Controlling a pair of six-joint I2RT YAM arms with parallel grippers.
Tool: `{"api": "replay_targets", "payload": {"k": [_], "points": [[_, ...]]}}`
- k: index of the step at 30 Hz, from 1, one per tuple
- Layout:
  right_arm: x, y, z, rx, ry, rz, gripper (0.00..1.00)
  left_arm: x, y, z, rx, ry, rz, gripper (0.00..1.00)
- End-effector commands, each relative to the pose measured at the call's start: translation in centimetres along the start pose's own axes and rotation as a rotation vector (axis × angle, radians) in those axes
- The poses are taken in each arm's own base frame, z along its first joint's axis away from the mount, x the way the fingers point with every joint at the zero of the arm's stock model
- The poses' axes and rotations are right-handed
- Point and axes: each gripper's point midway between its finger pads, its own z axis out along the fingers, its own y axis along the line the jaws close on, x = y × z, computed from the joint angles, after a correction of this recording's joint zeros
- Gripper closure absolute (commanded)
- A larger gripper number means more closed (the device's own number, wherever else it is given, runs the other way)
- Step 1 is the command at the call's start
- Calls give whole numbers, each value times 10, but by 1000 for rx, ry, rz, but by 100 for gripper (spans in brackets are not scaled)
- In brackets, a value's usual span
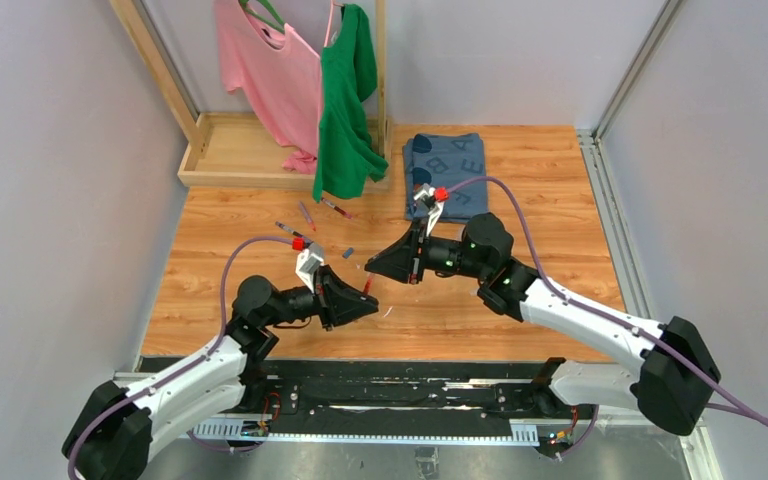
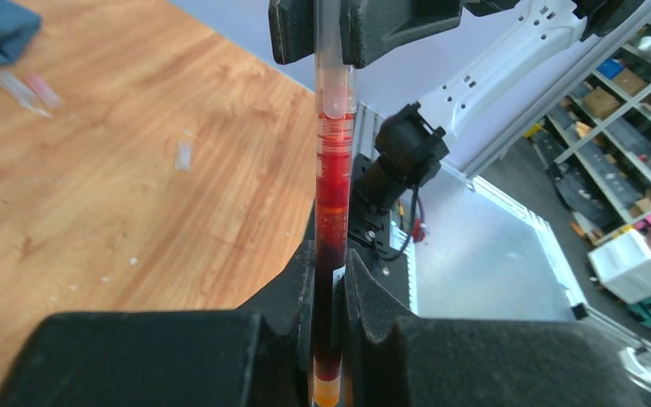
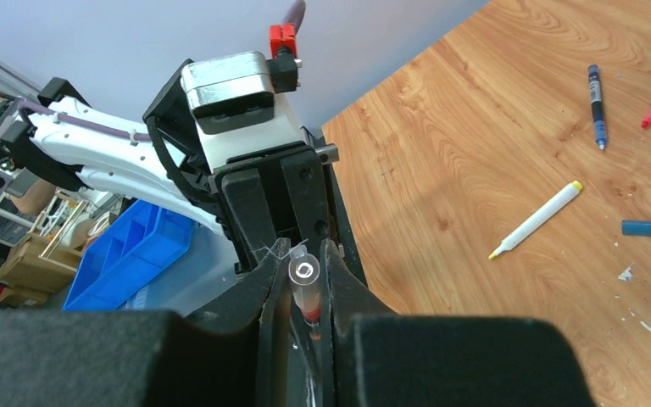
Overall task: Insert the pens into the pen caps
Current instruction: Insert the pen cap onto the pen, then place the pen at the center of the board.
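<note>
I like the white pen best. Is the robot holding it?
No, the white pen lies on the wooden table with nothing gripping it.

Held: red pen (image 2: 333, 182), dark at base, orange end; clear cap (image 2: 336, 89). Loose: white pen (image 3: 536, 219) yellow tip, blue-black pen (image 3: 596, 93), blue cap (image 3: 646, 227). Tan wood-grain counter (image 3: 475, 127).

1. Top external: high up, behind the arm bases, looking steeply down over the whole wooden table (image 1: 550, 170).
2. Left wrist: tucked right behind the left gripper (image 2: 331, 263), very close, facing along the red pen (image 2: 332, 186) toward the right gripper (image 2: 329, 42).
3. Right wrist: just as close, staring back the opposite way.
4. All three share that pen, held between both grippers.
</note>
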Motion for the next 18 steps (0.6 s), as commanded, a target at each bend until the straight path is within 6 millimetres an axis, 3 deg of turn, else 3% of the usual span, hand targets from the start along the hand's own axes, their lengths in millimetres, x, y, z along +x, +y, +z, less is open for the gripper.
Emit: {"api": "replay_targets", "payload": {"k": [1,4,7,11,13,16,18], "points": [[39,-1,-12,80,163,119,99,-81,-2,0,-64,-265,275,86],[14,-14,-17,170,77,60,99,-74,4,-1,-91,-231,284,73],[-2,-24,-22,248,32,12,100,-68,5,-1,-85,-207,282,70],[-12,-32,-23,288,22,-6,100,-63,5,1,-70,-184,267,67],[-15,-38,-25,316,26,-24,99,-62,6,0,-76,-184,260,57],[-19,-62,-42,450,52,-63,99,-61,13,-4,-119,-207,235,43],[-26,-84,-65,580,75,-76,99,-60,25,-7,-189,-215,207,34]]}}
